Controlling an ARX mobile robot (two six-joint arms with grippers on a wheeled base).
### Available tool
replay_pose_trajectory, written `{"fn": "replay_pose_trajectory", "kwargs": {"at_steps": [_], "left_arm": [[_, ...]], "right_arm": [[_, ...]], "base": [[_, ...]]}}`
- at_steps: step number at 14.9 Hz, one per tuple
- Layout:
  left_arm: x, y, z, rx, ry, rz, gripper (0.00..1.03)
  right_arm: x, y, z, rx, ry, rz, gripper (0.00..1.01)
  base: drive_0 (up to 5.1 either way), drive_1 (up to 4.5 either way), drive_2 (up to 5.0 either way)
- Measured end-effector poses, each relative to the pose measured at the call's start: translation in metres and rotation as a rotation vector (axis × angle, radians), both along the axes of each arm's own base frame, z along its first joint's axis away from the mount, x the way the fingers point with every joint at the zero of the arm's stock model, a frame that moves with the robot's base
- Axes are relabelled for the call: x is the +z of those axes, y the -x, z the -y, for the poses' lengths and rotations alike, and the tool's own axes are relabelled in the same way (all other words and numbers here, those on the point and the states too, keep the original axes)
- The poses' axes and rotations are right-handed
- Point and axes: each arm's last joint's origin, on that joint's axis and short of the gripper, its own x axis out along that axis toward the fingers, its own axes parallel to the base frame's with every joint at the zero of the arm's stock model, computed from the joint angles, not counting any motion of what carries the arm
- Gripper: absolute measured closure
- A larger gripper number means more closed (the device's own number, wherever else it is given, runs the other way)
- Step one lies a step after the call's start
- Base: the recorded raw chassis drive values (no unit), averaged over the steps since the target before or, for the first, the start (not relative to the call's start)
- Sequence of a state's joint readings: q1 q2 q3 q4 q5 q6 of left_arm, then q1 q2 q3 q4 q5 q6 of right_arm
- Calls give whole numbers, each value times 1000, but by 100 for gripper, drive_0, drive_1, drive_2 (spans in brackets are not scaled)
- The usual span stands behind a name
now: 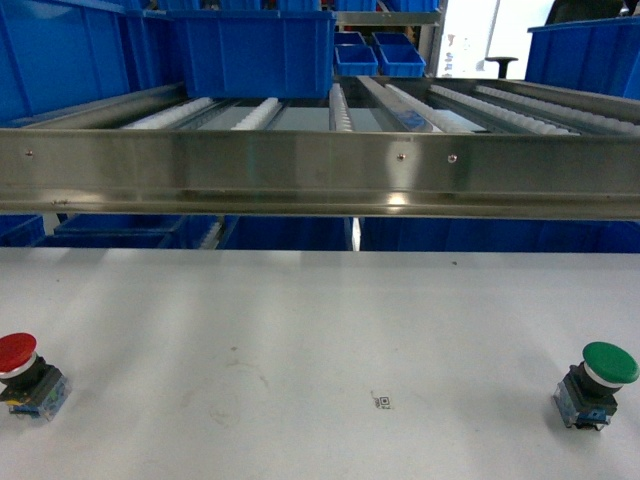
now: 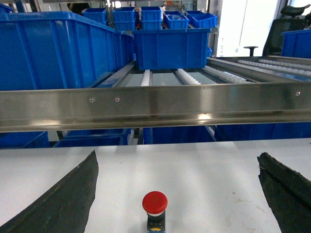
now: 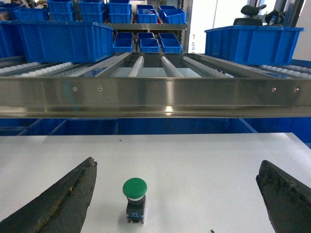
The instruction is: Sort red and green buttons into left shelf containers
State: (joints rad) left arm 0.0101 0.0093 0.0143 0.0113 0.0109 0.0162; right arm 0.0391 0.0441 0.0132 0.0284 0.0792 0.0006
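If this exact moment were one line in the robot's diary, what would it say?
stage: before pickup | red button: on table, left | green button: on table, right | left gripper: open, short of red | right gripper: open, short of green

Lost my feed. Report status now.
Both grippers open, left gripper short of red button, right gripper short of green button. Both on table. Nothing between.

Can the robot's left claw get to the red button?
Probably yes. The left claw is open, and the red button stands alone on the white table ahead of and below its fingers, nothing blocking.
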Motion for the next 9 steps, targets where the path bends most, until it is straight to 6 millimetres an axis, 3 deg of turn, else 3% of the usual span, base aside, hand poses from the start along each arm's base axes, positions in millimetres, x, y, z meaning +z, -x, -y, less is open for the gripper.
{"fn": "replay_pose_trajectory", "kwargs": {"at_steps": [9], "left_arm": [[-2,0,-2,13,-5,-21,5]], "right_arm": [[-1,0,-1,13,1,-14,3]], "base": [[0,0,0]]}}
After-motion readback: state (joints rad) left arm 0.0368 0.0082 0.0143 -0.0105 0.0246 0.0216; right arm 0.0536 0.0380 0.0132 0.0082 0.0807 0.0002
